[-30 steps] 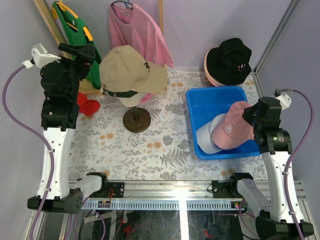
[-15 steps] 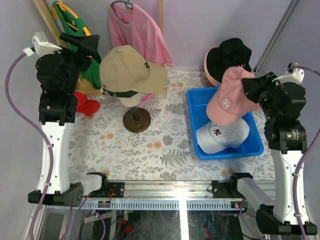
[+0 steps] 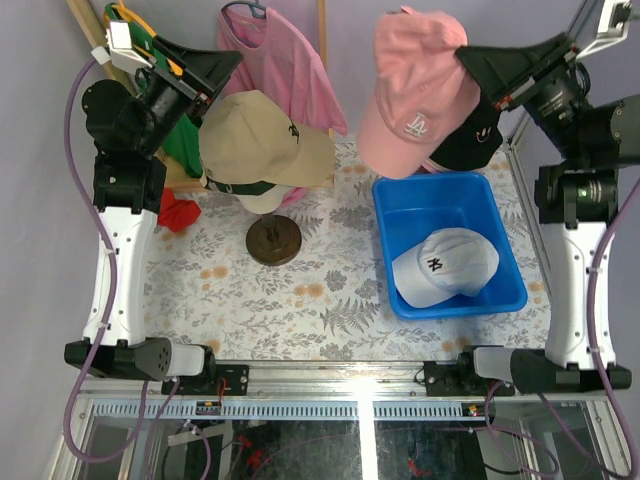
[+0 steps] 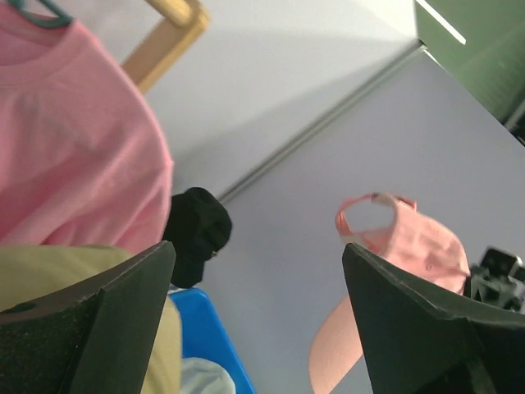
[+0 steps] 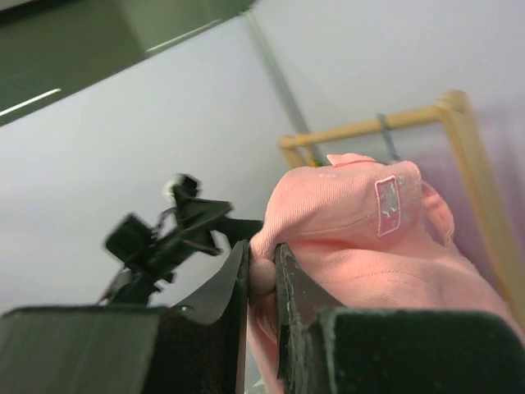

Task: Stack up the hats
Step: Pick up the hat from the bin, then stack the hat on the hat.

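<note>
I'm holding the pink cap (image 3: 415, 90) high in my right gripper (image 3: 462, 55)
Fingers clenched on its fabric; it hangs lengthwise, brim pointing down; my left gripper (image 3: 225, 65) is spread wide

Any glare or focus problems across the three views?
Top external: sharp, with glare on the front rail. Left wrist: the open left pincer is blurred, pink cap soft. Right wrist: right pincer blurred up close, the clamped cap sharper.
</note>
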Controlling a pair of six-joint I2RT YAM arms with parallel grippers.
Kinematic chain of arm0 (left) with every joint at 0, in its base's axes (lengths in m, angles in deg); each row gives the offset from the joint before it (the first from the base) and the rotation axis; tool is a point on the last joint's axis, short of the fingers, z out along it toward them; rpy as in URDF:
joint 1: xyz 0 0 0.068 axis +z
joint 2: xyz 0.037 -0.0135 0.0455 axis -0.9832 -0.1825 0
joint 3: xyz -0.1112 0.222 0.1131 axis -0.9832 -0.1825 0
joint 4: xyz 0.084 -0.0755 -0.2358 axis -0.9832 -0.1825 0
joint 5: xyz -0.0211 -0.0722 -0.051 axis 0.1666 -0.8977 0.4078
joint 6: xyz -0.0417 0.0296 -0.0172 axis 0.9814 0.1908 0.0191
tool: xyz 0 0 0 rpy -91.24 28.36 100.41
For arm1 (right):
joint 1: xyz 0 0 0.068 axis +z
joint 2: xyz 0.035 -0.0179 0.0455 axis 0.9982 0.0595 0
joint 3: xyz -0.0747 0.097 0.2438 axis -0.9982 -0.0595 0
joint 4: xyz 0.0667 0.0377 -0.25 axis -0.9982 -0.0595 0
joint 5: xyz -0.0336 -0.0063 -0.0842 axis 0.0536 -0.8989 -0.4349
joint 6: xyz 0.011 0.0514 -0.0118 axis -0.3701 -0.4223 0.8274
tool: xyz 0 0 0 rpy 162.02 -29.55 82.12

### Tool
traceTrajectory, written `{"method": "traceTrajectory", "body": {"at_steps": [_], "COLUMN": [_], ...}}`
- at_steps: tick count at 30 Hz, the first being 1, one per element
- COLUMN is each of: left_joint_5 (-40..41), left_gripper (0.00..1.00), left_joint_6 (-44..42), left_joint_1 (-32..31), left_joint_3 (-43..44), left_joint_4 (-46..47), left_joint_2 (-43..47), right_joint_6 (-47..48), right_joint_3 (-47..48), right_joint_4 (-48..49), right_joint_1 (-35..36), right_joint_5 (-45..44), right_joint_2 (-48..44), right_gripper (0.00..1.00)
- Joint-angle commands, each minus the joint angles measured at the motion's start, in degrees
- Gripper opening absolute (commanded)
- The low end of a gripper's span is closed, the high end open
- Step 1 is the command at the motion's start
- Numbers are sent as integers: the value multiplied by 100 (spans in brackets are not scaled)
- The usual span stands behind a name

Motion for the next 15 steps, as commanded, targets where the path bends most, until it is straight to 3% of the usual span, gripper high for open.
{"method": "traceTrajectory", "body": {"at_steps": [1, 5, 8, 15], "left_joint_5": [-1195, -1531, -1701, -1878], "left_gripper": [83, 84, 85, 87], "left_joint_6": [704, 1468, 2228, 3081], "left_joint_1": [-38, -38, -53, -143], "left_joint_3": [286, 108, -61, 140], "left_joint_4": [1162, 2107, 3119, 4086], "left_joint_2": [-74, -165, -245, -544], "right_joint_6": [-2112, -2771, -2759, -2650], "right_joint_3": [768, 1339, 1785, 2721], "right_joint_4": [2612, 3186, 3117, 2877], "right_joint_1": [1, 309, 809, 1769], "right_joint_5": [1025, 1051, 1056, 1070], "right_joint_2": [617, 1166, 1510, 2276], "right_gripper": [0, 0, 0, 0]}}
